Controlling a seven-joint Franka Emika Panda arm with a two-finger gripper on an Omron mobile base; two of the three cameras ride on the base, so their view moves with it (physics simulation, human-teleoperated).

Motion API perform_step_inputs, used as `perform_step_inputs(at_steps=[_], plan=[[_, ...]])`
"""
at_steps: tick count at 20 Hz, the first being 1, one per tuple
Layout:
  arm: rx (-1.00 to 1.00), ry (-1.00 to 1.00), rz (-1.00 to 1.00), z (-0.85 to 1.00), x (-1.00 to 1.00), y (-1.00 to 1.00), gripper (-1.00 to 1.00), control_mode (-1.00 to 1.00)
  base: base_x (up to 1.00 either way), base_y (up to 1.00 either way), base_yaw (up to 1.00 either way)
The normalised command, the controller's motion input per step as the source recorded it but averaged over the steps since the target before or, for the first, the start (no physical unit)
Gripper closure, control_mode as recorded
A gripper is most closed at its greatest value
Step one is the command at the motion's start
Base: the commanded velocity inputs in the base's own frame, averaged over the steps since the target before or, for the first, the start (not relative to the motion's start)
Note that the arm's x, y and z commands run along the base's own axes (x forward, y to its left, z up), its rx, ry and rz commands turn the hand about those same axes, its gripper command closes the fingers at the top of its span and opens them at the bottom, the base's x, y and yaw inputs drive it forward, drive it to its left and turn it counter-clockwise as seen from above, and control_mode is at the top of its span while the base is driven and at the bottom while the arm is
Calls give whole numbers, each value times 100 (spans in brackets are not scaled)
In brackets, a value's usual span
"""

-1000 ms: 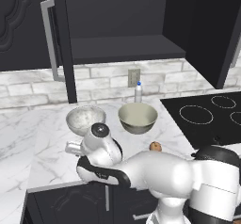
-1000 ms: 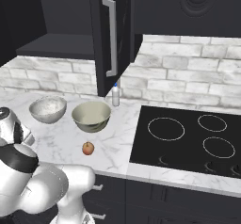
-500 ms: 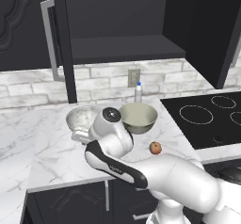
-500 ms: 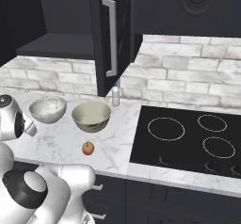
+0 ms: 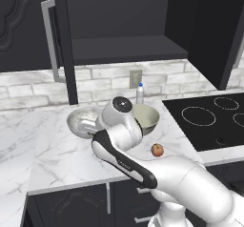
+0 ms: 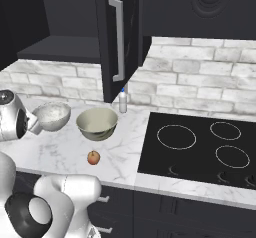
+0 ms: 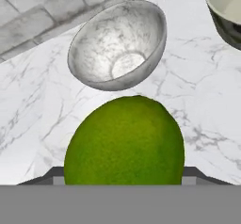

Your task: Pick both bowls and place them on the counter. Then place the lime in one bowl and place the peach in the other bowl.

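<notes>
Now both bowls stand on the bench [image 5: 57,159]; our gripper [image 7: 124,183] grasps the lime [image 7: 124,140], which we must carry over the marbled bowl [image 7: 117,44] and release.

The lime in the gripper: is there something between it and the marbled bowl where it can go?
Nothing visible does. In the hand view the lime sits close before the marbled bowl, whose open mouth is empty, with bare counter between them.

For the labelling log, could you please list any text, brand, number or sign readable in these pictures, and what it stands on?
None readable.
The small white bottle with blue cap by the grey brick wall shows no legible label.
The round green lime, both bowls and the black stovetop carry no writing.
</notes>
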Motion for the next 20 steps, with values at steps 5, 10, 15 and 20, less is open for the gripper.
perform_step_inputs(at_steps=[5,10,15,20], plan=[[0,-1,0,46,25,-9,100,-100,0,0,0],[0,-1,0,25,42,-7,100,-100,0,0,0],[0,0,0,8,43,-5,100,-100,0,0,0],[0,0,1,2,48,0,100,-100,0,0,0]])
